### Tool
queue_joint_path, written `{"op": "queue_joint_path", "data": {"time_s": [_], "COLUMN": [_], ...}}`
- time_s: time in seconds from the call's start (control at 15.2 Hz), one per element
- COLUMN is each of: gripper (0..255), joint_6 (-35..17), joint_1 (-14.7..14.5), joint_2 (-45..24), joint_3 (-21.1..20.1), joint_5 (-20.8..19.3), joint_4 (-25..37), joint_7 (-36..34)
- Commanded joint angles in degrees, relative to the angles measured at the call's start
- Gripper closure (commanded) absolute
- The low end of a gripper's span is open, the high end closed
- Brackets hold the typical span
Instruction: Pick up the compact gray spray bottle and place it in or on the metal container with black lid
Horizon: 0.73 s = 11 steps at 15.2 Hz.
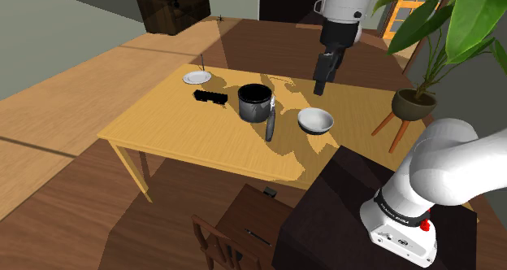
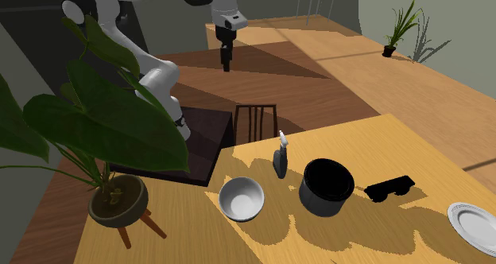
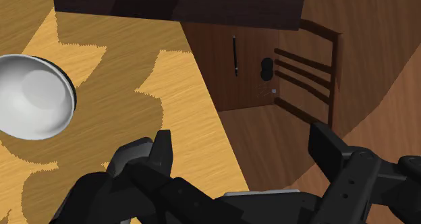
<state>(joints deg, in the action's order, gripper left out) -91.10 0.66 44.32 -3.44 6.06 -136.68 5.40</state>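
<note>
You have the end effector [image 1: 320,86] hanging high above the desk [image 1: 179,126], opened wide: in the wrist view its fingers [image 3: 162,150] stand well apart with nothing between them. Below them you see the desk's edge, a white bowl [image 3: 30,98] and a dark wooden chair [image 3: 270,67] on the floor. Your target, the small grey spray bottle [image 1: 270,128], stands on the desk near the edge that faces the chair. It is just beside the dark grey pot [image 1: 255,103], roughly between the pot and the bowl. In the second exterior view you can see a small gap between bottle and pot, and the pot's top looks black. The end effector is well apart from the bottle, up in the air. Past the pot, toward the shoulder view's left, you find a low black object [image 1: 209,96] and then a white plate [image 1: 197,77]. A potted plant [image 1: 413,102] on wooden legs stands on the desk at that view's right
</note>
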Motion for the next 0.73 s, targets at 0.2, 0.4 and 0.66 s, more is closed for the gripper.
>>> {"op": "queue_joint_path", "data": {"time_s": [0.2,0.4,0.66], "gripper": [0,0,0], "joint_6": [-8.4,-17.1,-28.7], "joint_1": [1.6,3.5,6.5], "joint_2": [-0.2,-1.7,-6.0], "joint_3": [-3.3,-6.9,-12.0], "joint_5": [0.5,0.8,0.2], "joint_4": [-5.3,-9.7,-13.8], "joint_7": [-6.3,-12.7,-21.9]}}
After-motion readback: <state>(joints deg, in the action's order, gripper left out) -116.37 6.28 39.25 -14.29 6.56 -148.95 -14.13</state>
